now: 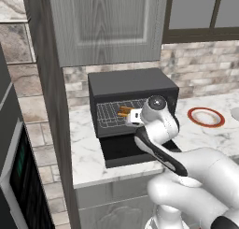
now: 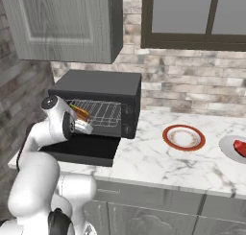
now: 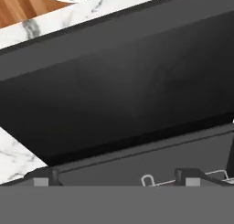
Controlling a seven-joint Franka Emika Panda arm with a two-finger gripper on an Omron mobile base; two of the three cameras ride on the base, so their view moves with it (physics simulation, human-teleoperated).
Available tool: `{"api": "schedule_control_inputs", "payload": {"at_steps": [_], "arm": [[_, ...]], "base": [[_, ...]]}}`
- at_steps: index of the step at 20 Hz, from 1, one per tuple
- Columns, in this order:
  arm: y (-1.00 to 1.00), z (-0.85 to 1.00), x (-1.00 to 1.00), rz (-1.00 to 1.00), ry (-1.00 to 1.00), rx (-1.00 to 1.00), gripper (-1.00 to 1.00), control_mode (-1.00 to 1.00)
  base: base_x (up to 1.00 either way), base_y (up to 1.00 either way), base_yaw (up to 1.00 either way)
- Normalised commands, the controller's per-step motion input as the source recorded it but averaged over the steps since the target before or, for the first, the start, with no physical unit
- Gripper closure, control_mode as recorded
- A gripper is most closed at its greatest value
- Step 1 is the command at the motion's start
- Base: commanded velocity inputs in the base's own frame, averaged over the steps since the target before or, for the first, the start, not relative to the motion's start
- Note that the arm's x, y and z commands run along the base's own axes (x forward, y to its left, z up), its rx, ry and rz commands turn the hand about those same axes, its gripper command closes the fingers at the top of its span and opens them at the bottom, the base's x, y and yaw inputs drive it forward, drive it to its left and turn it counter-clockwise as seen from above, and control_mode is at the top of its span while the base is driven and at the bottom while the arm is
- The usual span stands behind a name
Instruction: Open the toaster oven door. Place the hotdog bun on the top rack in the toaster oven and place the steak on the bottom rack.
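On the top rack (image 2: 103,111) of the toaster oven (image 2: 103,85), above its lowered door (image 2: 84,150), the hotdog bun (image 2: 81,112) lies beside the spread-fingered gripper (image 2: 82,126).

Matt black toaster oven door (image 3: 114,95), marble counter (image 2: 158,164)

Even, shadowless rendered light fills all views, bright on the white marble counter (image 2: 158,162). The black boxy toaster oven (image 1: 130,85) stays dim inside. Edges look sharp, with no glare, blur or bending at the frame borders.
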Motion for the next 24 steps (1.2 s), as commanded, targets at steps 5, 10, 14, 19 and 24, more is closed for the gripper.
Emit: {"api": "schedule_control_inputs", "payload": {"at_steps": [5, 10, 14, 19, 24], "arm": [[0.00, 0.00, 0.37, 0.23, 0.26, 0.00, -1.00, -1.00], [0.04, 0.00, 0.52, 0.08, 0.10, -0.04, -1.00, -1.00], [0.11, -0.03, 0.18, 0.03, 0.01, -0.06, -1.00, -1.00], [0.20, -0.09, 0.00, 0.01, -0.03, -0.05, -1.00, -1.00], [0.00, 0.00, 0.28, 0.02, -0.05, -0.01, -1.00, -1.00]], "base": [[0.00, 0.00, 0.00], [0.00, 0.00, 0.00], [0.00, 0.00, 0.00], [0.00, 0.00, 0.00], [0.00, 0.00, 0.00]]}}
